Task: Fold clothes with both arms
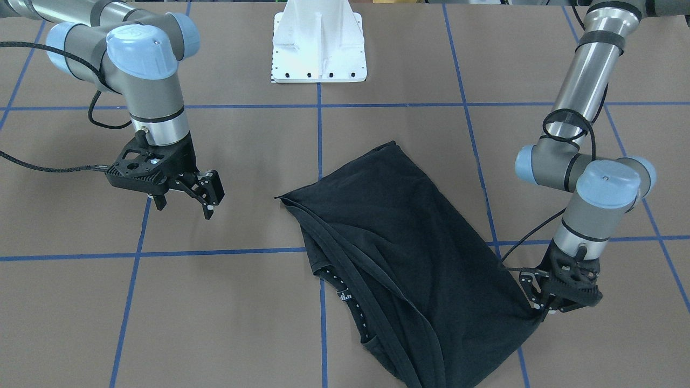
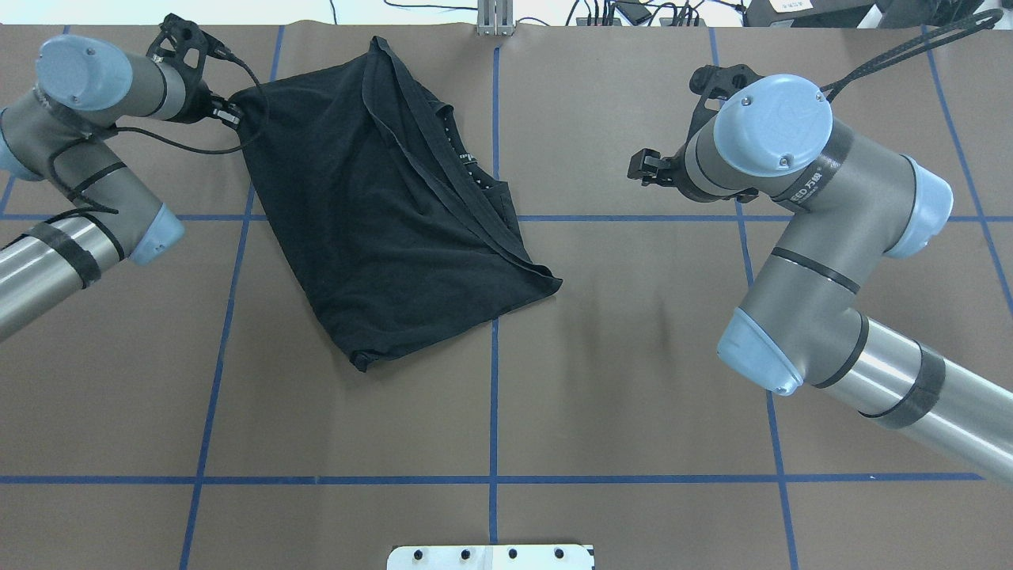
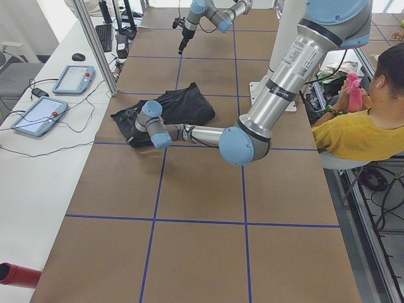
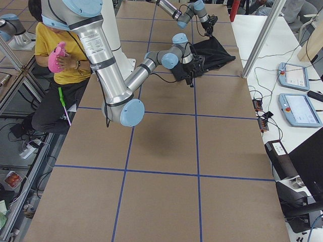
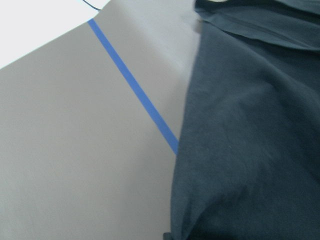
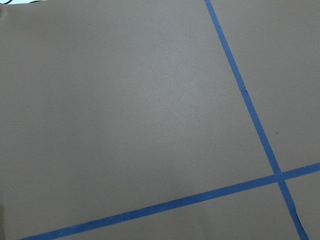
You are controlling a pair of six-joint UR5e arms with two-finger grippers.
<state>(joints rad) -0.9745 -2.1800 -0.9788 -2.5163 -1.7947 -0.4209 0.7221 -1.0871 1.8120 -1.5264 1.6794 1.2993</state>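
While the brown table (image 1: 242, 302) takes up a good part of every view, its blue tape lines (image 1: 319, 134) mark it into squares, and one line runs straight out from the white base block (image 1: 319, 54). The left arm (image 1: 585, 81) reaches forward from the base block on the robot's left, with its wrist bent down to the table. The right arm (image 1: 145, 91) reaches out on the robot's right of the base block, with its wrist held above the table top. In the side views a person (image 3: 360, 129) in a yellow top sits beyond the table edge nearest the base block, holding something pink (image 3: 353, 88).

The black T-shirt (image 1: 409, 242) lies flat on the table well out in front of the base block, mostly to the robot's left of the line that runs from the block. It sits askew to the tape squares, with one layer folded over along a slanting hem. The left gripper (image 1: 540, 314) is at the shirt corner farthest from the base block on the robot's left, and its jaws are closed on the cloth, which gathers to a point there. The right gripper (image 1: 184, 203) hangs above bare table on the block's other side, well apart from the shirt, with its jaws spread wide and nothing between them. A small white label (image 1: 345, 295) shows inside the collar, at the shirt's end away from the base block.
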